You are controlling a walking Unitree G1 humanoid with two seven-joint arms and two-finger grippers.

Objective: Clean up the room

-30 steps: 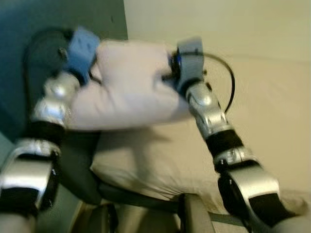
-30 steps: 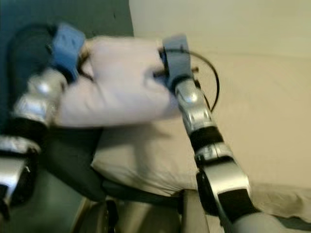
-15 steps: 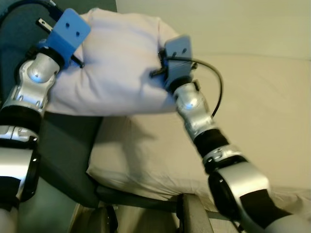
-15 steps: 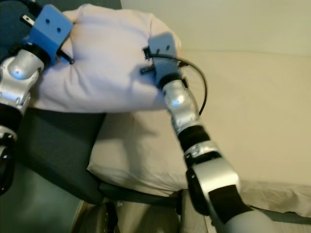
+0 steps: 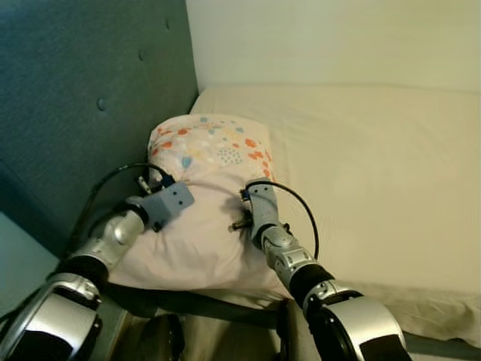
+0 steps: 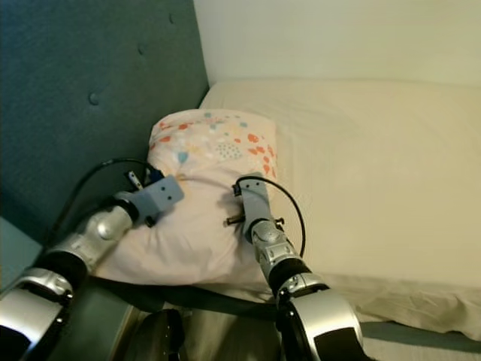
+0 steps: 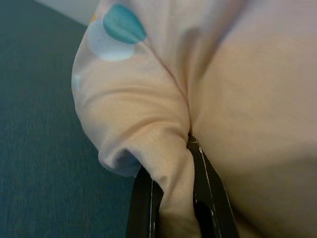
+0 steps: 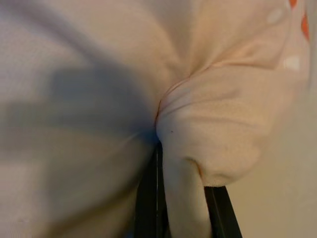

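Pillow (image 5: 207,188) is what you have in both grippers, lying at the head of the bed (image 5: 376,150), its far end just short of the teal headboard (image 5: 83,98) and the wall corner. Your left gripper (image 7: 171,198) is pinching a fold of the pale pink case at the pillow's headboard-side edge; the wrist view shows cloth bunched between the two black fingers. Your right gripper (image 8: 181,198) is pinching a like fold on the opposite edge, with the bare mattress beyond it.

Expect a light, soft load that sags and folds between the two holds, with no stiffness to steer by. What you grip seems to be mostly loose casing rather than filling, though the close views make that hard to judge, so a hard tug could slide the cloth out or shift the case over the filling. The fabric looks matte and not slippery, and nothing here is fragile. If you need a firmer hold, take a deeper bite at the side seams or corners, keeping both grippers level so that it settles flat.
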